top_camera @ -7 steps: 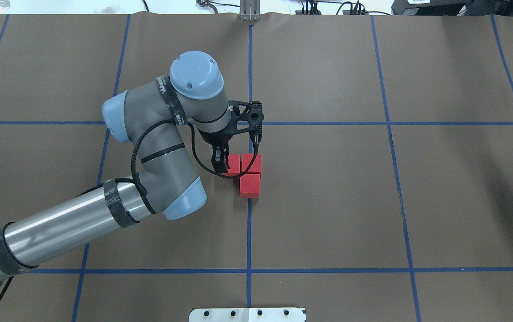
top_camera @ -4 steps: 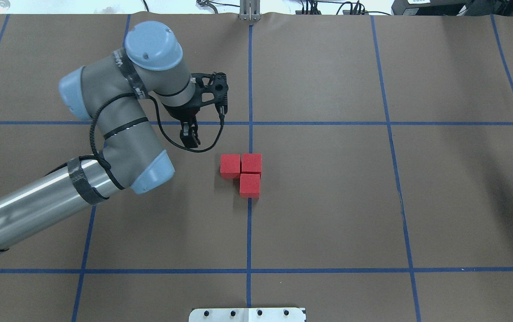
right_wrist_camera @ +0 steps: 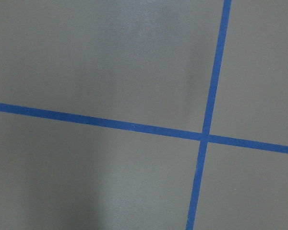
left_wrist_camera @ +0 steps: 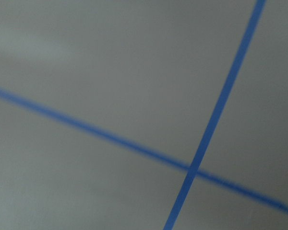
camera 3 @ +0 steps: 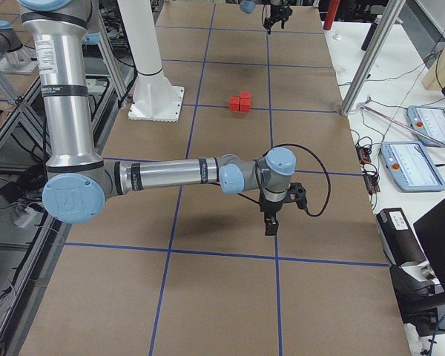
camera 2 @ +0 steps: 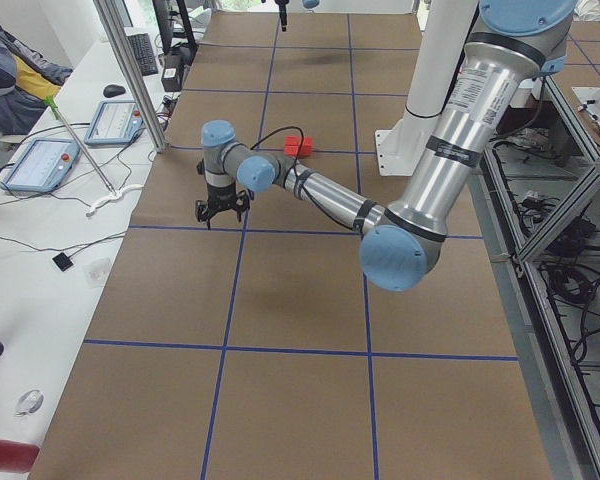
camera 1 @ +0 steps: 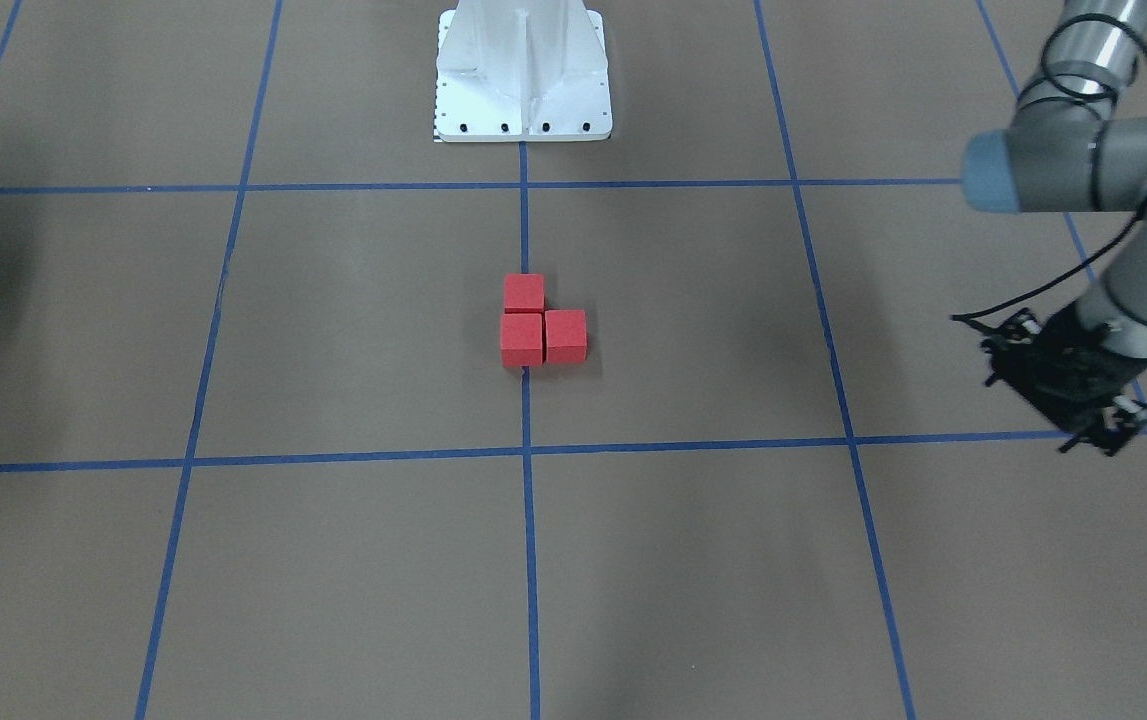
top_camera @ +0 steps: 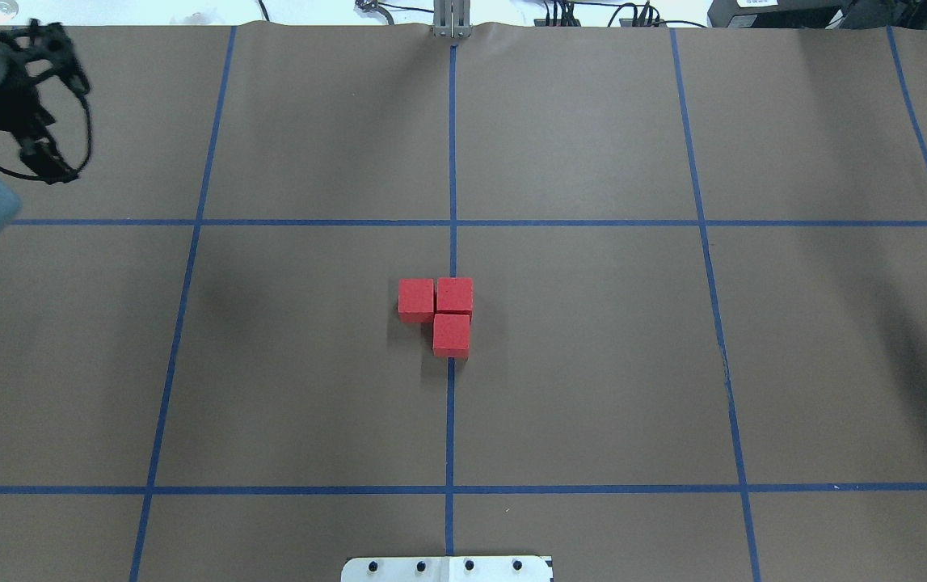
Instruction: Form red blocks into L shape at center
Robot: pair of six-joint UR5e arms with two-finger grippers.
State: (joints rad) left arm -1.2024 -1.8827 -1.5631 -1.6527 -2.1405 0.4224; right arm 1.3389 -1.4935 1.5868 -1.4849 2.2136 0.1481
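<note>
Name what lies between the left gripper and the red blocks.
Overhead view: only bare brown paper and blue lines between left gripper and red blocks.

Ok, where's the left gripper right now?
In the overhead view the left gripper hangs at the table's far-left corner, just beyond the far grid line, well apart from the red blocks on the centre line.

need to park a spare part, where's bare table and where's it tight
Bare: the squares right of the red blocks and the near row by the base plate. Crowded: around the blocks, and the far-left corner under the left gripper.
</note>
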